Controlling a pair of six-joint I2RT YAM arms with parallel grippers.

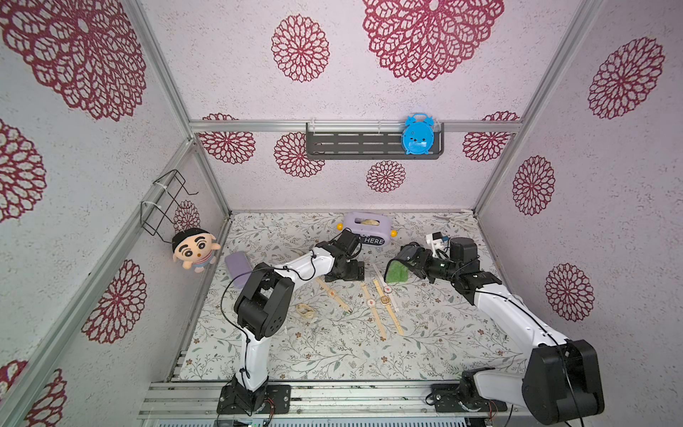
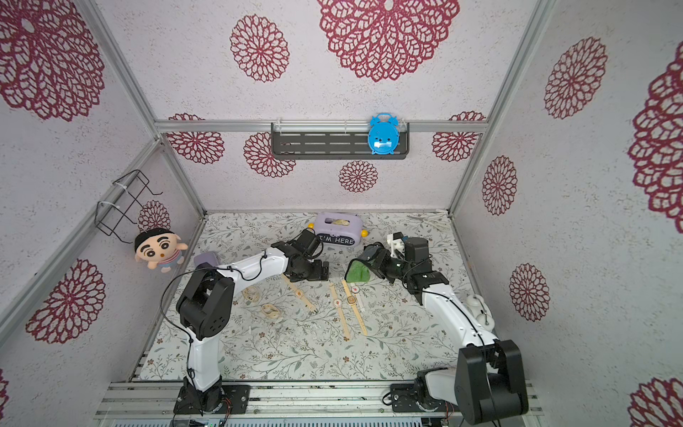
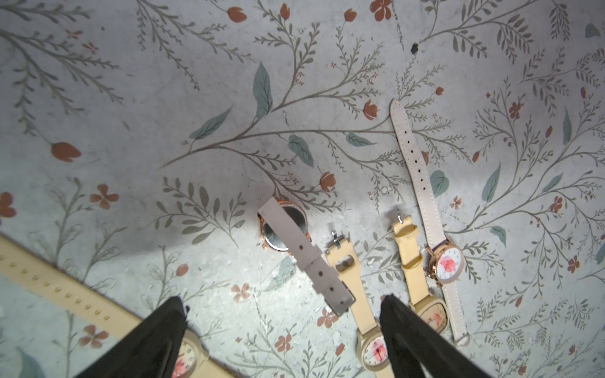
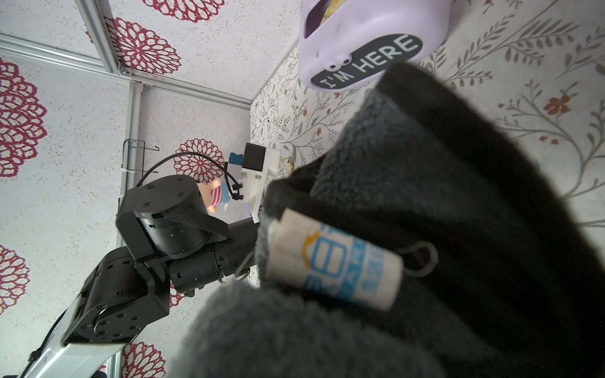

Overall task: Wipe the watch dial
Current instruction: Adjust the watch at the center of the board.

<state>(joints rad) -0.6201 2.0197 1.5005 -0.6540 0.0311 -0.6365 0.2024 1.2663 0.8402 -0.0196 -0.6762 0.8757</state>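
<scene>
Left pincer (image 3: 283, 298) is hovering wide open above grey-strapped watch (image 3: 306, 258); right pincer (image 1: 408, 258) is gripping green cloth (image 1: 397, 273), jaws closed.

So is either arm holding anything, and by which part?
The right jaws are shut on a cloth, gripping its bunched upper part; the rest hangs down. The left jaws are open over the watches, holding nothing.

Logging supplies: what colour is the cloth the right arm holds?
Green cloth, seen best in a top view; dark grey in the right wrist view.
</scene>
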